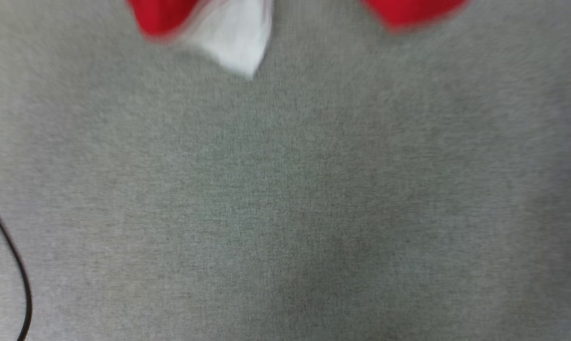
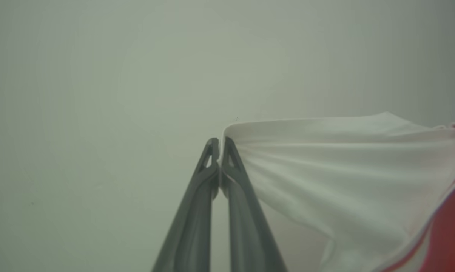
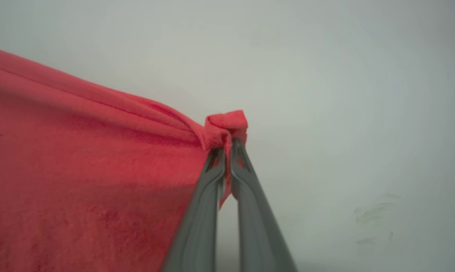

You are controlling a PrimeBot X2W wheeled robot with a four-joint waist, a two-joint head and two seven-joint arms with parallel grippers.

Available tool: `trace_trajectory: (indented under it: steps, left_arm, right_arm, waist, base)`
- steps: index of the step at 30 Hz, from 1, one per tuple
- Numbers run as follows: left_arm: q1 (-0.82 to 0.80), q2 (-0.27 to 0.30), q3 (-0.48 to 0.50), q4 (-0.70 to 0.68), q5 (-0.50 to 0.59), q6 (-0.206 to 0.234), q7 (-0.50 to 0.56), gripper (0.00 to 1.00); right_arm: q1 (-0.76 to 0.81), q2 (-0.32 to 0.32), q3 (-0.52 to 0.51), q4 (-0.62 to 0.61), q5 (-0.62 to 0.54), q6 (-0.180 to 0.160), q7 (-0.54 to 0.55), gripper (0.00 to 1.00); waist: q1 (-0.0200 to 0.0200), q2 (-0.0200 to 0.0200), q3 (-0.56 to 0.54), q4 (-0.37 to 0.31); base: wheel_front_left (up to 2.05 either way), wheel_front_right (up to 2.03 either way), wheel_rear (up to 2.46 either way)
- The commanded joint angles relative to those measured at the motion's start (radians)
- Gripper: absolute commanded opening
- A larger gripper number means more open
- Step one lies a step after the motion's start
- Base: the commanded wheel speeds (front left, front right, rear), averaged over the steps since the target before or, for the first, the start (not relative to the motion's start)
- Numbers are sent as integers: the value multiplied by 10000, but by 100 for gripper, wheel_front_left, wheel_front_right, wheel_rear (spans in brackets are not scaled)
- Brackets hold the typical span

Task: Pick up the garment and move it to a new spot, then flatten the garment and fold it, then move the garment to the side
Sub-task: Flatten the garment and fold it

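Head view was blurred, garment [image 1: 233, 33] cut off; wrist views showed left claw [image 2: 219, 145] pinching white sleeve [image 2: 344, 170], right claw [image 3: 228, 145] pinching red corner [image 3: 227, 121].

Blurred head view: the garment [image 1: 238, 33] is cut off by the top edge, showing two red patches and a white tip. Below-left of the garment, a cable [image 1: 21, 265] runs off the frame. Wrist views crop the garment too. Its pinched edges are hidden between the fingers of the left gripper [image 2: 220, 145] and right gripper [image 3: 227, 149].
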State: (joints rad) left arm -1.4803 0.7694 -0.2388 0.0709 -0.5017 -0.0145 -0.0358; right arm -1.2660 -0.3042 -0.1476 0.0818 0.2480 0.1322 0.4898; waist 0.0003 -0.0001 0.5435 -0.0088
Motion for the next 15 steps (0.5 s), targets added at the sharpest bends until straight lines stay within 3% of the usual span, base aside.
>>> trace_trajectory:
  steps: [1,5,8,15]
  left_arm:
    - [-871,-50,-13,619,181,-130,-198,0]
    - [-2843,-259,-456,2457,650,-610,-610,0]
    - [-4499,-470,-647,4162,1042,-737,-1220,0]
    - [-4449,-1034,-1059,5880,952,-969,-2061,0]
  right_arm:
    - [-627,-56,-142,559,-289,-29,-271,0]
    - [-2089,113,-100,2096,-1005,-33,-1108,0]
    - [-3401,128,-222,3420,-1782,-64,-1957,0]
    - [-4457,704,-878,5345,-2923,-70,-3640,0]
  waist:
    - [-3,1,815,92]
    - [-3,1,1308,74]
    - [-3,1,1690,182]
    - [-3,1,2004,457]
  base:
    - [0,0,0]
    - [0,0,0]
    - [0,0,0]
    - [0,0,0]
